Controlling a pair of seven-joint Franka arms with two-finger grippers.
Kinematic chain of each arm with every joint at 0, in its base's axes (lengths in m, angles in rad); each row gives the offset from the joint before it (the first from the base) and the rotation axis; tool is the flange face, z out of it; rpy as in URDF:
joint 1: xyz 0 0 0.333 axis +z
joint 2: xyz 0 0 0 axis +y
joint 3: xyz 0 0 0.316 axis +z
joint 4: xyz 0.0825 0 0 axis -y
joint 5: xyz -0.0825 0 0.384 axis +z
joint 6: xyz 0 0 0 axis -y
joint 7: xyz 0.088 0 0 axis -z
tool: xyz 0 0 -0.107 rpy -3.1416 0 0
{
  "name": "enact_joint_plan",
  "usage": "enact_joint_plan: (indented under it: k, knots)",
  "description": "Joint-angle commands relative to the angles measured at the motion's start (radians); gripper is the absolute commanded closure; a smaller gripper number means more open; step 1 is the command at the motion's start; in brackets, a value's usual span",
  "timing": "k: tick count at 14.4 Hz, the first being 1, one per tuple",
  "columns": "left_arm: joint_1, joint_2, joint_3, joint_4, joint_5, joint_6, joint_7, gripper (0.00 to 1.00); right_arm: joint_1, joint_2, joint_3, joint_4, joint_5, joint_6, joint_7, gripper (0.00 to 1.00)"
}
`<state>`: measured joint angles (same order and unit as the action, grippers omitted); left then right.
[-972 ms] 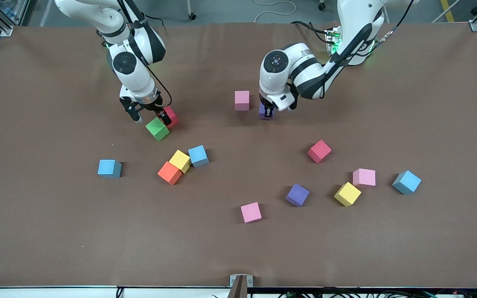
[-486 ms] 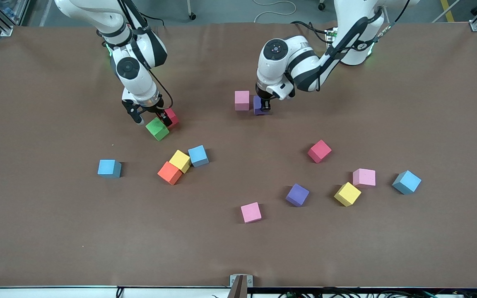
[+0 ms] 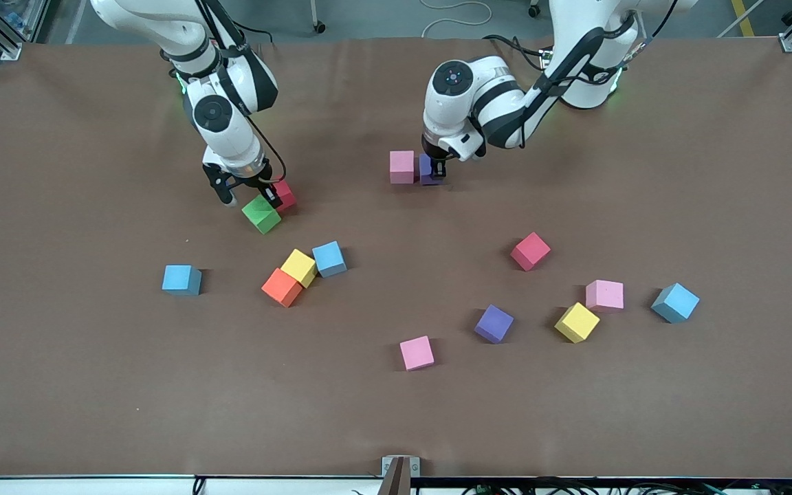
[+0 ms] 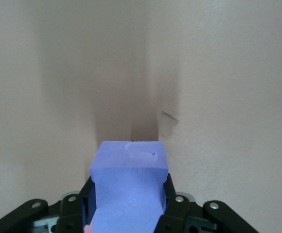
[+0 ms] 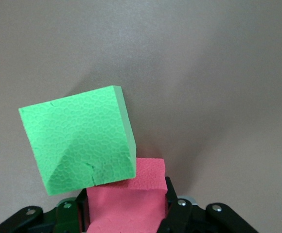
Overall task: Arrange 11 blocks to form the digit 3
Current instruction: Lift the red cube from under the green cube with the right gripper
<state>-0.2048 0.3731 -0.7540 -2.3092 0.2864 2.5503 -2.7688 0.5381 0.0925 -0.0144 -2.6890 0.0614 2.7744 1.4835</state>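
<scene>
My left gripper (image 3: 435,172) (image 4: 128,196) is shut on a purple block (image 3: 426,170) (image 4: 129,170), low at the table right beside a pink block (image 3: 401,166); I cannot tell whether the two touch. Toward the right arm's end, my right gripper (image 3: 273,197) (image 5: 126,201) is shut on a red block (image 3: 287,194) (image 5: 131,187). A tilted green block (image 3: 260,214) (image 5: 78,143) leans against that red block. No digit 3 shape shows on the table.
Loose blocks lie nearer the front camera: blue (image 3: 181,279), orange (image 3: 281,287), yellow (image 3: 299,267), blue (image 3: 329,258), red (image 3: 530,251), pink (image 3: 416,353), purple (image 3: 493,324), yellow (image 3: 577,322), pink (image 3: 604,295), blue (image 3: 675,302).
My left gripper has carried the purple block up beside the pink block. My right gripper's fingers have closed on the red block next to the green one.
</scene>
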Motion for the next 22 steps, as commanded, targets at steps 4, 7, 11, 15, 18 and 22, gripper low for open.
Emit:
enact_joint_plan:
  k: [4, 7, 11, 15, 18, 22]
  knots:
    - [-0.021, 0.021, 0.001, -0.007, 0.070, 0.030, -0.183, 0.64, 0.077, 0.003, 0.001, 0.035, 0.009, 0.004, 0.242, 0.98]
    - [-0.021, 0.026, 0.002, -0.006, 0.077, 0.039, -0.196, 0.64, 0.134, 0.021, 0.001, 0.049, 0.009, 0.004, 0.319, 0.98]
    - [-0.021, 0.046, 0.005, -0.001, 0.088, 0.044, -0.201, 0.63, 0.221, 0.071, 0.001, 0.095, 0.011, 0.004, 0.435, 0.98]
    - [-0.024, 0.050, 0.005, 0.004, 0.091, 0.044, -0.203, 0.63, 0.272, 0.104, -0.001, 0.121, 0.011, 0.004, 0.486, 0.98]
    - [-0.025, 0.052, 0.005, 0.007, 0.091, 0.045, -0.213, 0.63, 0.293, 0.115, -0.001, 0.141, 0.011, 0.004, 0.521, 0.98]
    - [-0.027, 0.070, 0.005, 0.021, 0.093, 0.045, -0.216, 0.63, 0.316, 0.157, -0.001, 0.188, 0.011, 0.004, 0.557, 0.98]
